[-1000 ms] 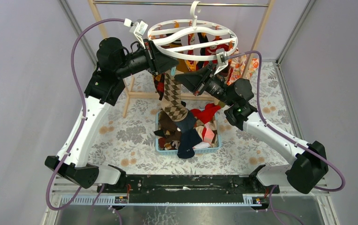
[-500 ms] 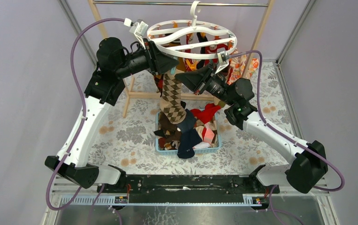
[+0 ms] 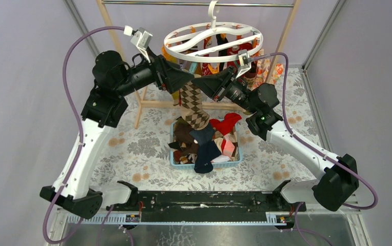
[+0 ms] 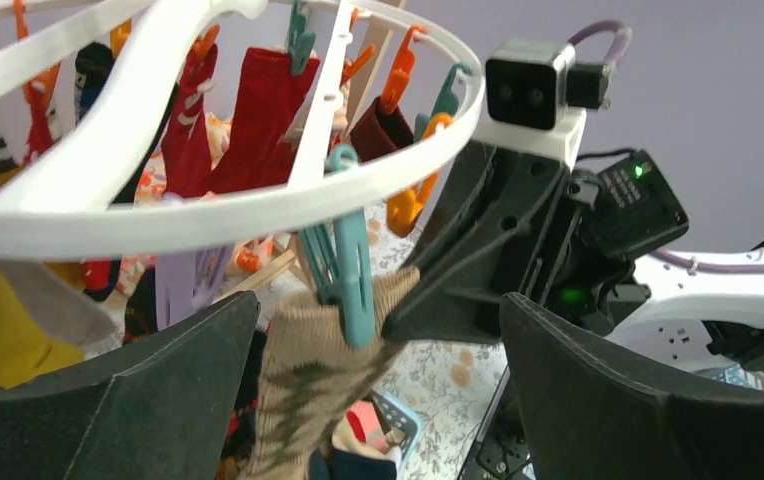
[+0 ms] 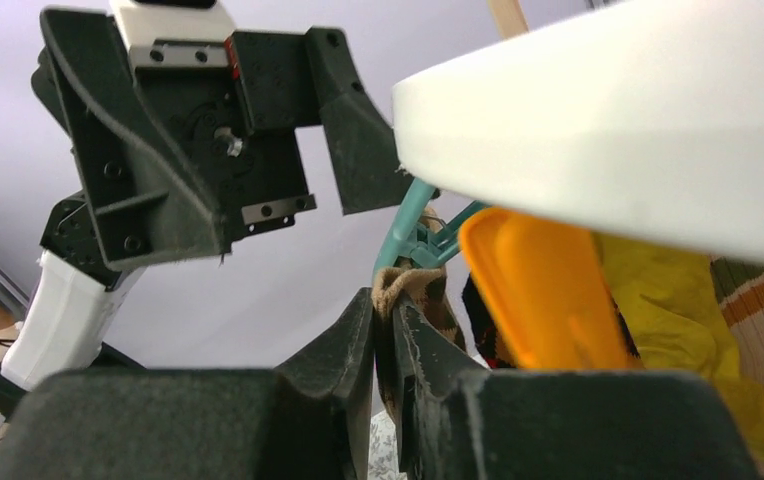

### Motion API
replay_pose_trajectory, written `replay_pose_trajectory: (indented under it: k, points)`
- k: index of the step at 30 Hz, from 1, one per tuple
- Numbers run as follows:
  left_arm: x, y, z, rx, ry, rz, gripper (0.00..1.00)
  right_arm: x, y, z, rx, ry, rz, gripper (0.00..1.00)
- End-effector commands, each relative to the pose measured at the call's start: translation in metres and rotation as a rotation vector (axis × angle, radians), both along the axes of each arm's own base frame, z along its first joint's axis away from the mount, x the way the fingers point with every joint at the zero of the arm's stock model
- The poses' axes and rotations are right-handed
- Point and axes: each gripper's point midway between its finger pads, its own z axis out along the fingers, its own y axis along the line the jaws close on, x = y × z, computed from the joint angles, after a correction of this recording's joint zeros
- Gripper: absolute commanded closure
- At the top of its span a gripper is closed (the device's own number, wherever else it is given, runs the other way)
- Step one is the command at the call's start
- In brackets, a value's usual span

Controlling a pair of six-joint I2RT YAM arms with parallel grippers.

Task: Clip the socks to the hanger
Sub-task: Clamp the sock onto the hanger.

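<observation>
One argyle sock [image 4: 308, 400] meets one teal clip [image 4: 346, 265], pinched by the right claw [image 5: 384, 325]; left claw [image 4: 378, 305] gapes wide.

A large white plastic oval hanger [image 3: 213, 38] hangs by its hook from a metal rod [image 3: 199, 4]. Beneath its near rim, the left gripper [image 3: 188, 78] and right gripper [image 3: 200, 81] meet at the top of a brown and beige argyle sock [image 3: 194, 107], which hangs down towards a light blue plastic basket [image 3: 232, 162]

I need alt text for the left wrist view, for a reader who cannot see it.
A teal clip on the white hanger grips the cuff of an argyle sock, which the right fingers pinch beside it. The left fingers stand wide open in the foreground.
</observation>
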Motion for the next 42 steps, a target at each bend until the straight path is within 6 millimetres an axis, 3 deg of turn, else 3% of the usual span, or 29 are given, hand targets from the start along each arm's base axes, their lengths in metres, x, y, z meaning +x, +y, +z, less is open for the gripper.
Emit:
replay_pose_trajectory:
  k: [1, 8, 13, 16, 18, 25, 33, 38, 42]
  points:
    - [-0.008, 0.014, -0.017, 0.053, -0.012, 0.054, 0.01, -0.001, -0.011, 0.036, 0.056, -0.062, -0.039, 0.83]
    - [-0.014, 0.019, -0.077, 0.124, 0.076, 0.058, 0.01, 0.002, -0.003, 0.031, 0.045, -0.019, 0.002, 0.81]
    - [-0.012, 0.014, -0.102, 0.155, 0.12, 0.026, 0.04, 0.0, 0.002, 0.032, 0.06, -0.006, 0.04, 0.79]
    - [-0.008, 0.013, -0.107, 0.163, 0.132, 0.026, 0.08, -0.001, 0.005, 0.031, 0.06, 0.004, 0.059, 0.78]
    - [-0.004, 0.014, -0.111, 0.17, 0.139, 0.046, 0.17, -0.001, 0.005, 0.03, 0.057, 0.013, 0.06, 0.74]
    - [0.023, 0.035, -0.128, 0.219, 0.147, 0.232, 0.67, 0.01, -0.017, 0.01, 0.011, 0.06, -0.109, 0.46]
    - [0.035, 0.042, -0.141, 0.25, 0.175, 0.291, 0.73, 0.02, -0.048, -0.047, -0.163, 0.174, -0.304, 0.03]
    - [0.032, 0.036, -0.135, 0.237, 0.175, 0.25, 0.71, 0.022, -0.074, -0.073, -0.241, 0.218, -0.429, 0.0]
    - [0.027, 0.035, -0.128, 0.243, 0.153, 0.228, 0.71, 0.016, -0.094, -0.069, -0.226, 0.178, -0.477, 0.01]
